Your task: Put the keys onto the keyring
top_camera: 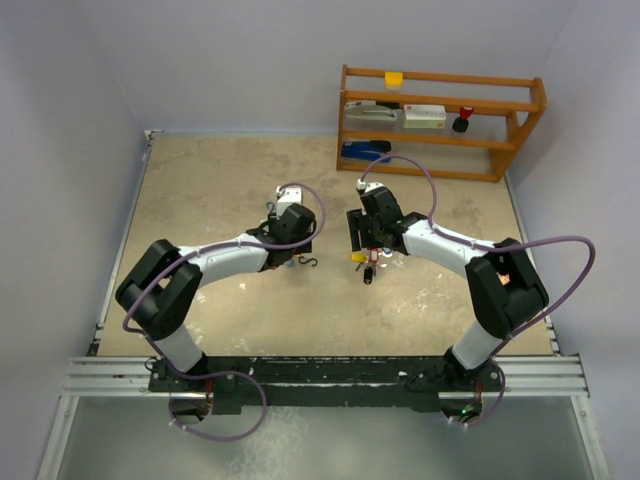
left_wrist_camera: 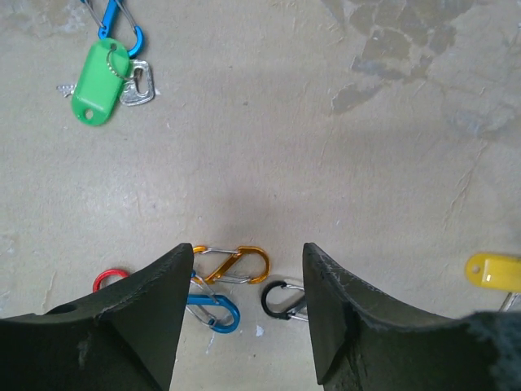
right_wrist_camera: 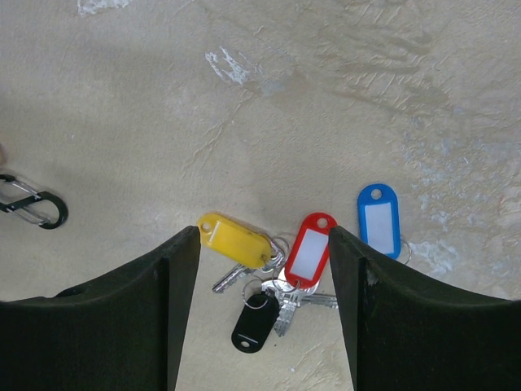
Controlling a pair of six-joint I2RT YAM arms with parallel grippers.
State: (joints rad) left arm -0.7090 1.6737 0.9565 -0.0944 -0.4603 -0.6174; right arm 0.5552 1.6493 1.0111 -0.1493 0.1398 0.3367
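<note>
A cluster of keys (right_wrist_camera: 285, 305) lies on the table with a yellow tag (right_wrist_camera: 236, 240), a red tag (right_wrist_camera: 309, 251), a blue tag (right_wrist_camera: 379, 218) and a black fob (right_wrist_camera: 254, 326). My right gripper (right_wrist_camera: 263, 240) hovers open right over them, holding nothing. Another key with a green tag (left_wrist_camera: 99, 83) hangs on a blue clip (left_wrist_camera: 118, 24) in the left wrist view. My left gripper (left_wrist_camera: 248, 252) stands open and empty above an orange clip (left_wrist_camera: 232, 265), a blue clip (left_wrist_camera: 213, 311) and a black clip (left_wrist_camera: 281, 300). Which item is the keyring I cannot tell.
A red clip (left_wrist_camera: 110, 279) shows partly behind my left finger. A wooden shelf (top_camera: 440, 120) with small items stands at the back right. Grey walls enclose the table on three sides. Both grippers (top_camera: 300, 262) (top_camera: 370, 262) work close together mid-table.
</note>
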